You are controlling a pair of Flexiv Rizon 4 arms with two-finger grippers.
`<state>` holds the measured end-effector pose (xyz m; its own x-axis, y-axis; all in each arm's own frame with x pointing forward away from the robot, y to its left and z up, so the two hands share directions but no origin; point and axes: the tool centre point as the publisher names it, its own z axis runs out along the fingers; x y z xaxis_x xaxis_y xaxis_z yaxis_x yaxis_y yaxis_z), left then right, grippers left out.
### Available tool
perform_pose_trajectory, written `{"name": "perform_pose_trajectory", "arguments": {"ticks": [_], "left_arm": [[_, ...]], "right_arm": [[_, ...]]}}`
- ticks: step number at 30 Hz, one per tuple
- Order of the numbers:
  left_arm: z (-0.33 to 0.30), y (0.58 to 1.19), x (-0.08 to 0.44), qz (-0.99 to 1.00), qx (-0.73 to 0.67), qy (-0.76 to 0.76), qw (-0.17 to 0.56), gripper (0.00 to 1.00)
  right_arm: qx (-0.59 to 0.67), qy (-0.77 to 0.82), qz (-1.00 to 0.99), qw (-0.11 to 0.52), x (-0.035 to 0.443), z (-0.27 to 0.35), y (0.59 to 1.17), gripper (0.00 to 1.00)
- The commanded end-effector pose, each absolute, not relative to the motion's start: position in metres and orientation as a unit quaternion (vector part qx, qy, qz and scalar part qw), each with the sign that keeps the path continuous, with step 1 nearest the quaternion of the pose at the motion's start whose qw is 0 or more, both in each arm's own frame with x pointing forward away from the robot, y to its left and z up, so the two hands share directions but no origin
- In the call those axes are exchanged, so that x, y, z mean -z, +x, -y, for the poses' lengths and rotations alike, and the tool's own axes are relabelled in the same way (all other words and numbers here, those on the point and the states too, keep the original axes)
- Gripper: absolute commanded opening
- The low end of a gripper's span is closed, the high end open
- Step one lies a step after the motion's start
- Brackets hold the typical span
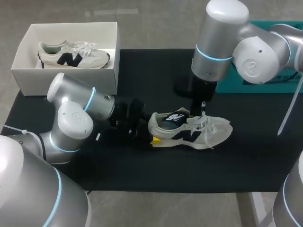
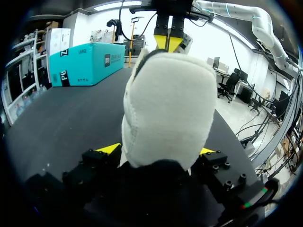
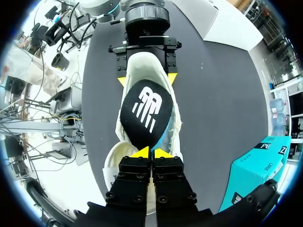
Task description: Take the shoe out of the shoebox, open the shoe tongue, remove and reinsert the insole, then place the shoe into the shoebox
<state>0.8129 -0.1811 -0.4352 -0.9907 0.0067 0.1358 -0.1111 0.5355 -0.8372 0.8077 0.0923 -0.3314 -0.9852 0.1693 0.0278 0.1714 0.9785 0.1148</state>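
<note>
shoebox (image 1: 61, 81): sitting open at the far-left corner, half on the black mat (image 1: 142, 170), well apart from the action, and holding a second shoe (image 1: 73, 54) lying on its side.

left gripper (image 2: 157, 150): coming in low along the mat and clamping the heel, one yellow tip touching each side. Basically acting as a vise here.

shoe (image 1: 189, 132): standing upright on its sole mid-mat, heel pointing left into that clamp, toe pointing right, loose laces spilling over the front.

insole (image 3: 146, 111): riding up out of the opening, dark top face showing, back end raised near the heel, front end still down inside toward the toe.

right gripper (image 3: 152, 152): hanging straight down over the middle of the shoe, tips pressed together, looking like pinching the insole partway along. Hard to be fully sure how much of it is caught.

teal box (image 3: 255, 165): sitting off at the right edge, not involved.

stage, guessing: somewhere in the insole out-and-back part.

what could go wrong: only nipping a thin edge, so probably risking it slipping free. Pulling off-axis possibly twisting the heel out of the clamp or tipping the shoe. Pushing back in at an angle likely folding the insole, or catching those loose laces.
</note>
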Motion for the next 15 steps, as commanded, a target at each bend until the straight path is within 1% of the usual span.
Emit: {"name": "perform_pose_trajectory", "arguments": {"ticks": [1,7,15], "left_arm": [[0.183,0.815,0.442,0.875,-0.480,0.030,0.062,0.00],[0.183,0.815,0.442,0.875,-0.480,0.030,0.062,0.00],[0.183,0.815,0.442,0.875,-0.480,0.030,0.062,0.00]], "right_arm": [[0.063,-0.085,0.994,-0.001,0.325,-0.087,0.801,0.00],[0.067,-0.086,0.994,-0.009,0.318,-0.087,0.801,0.00],[0.102,-0.079,0.991,-0.022,0.315,-0.103,0.818,0.00]]}}
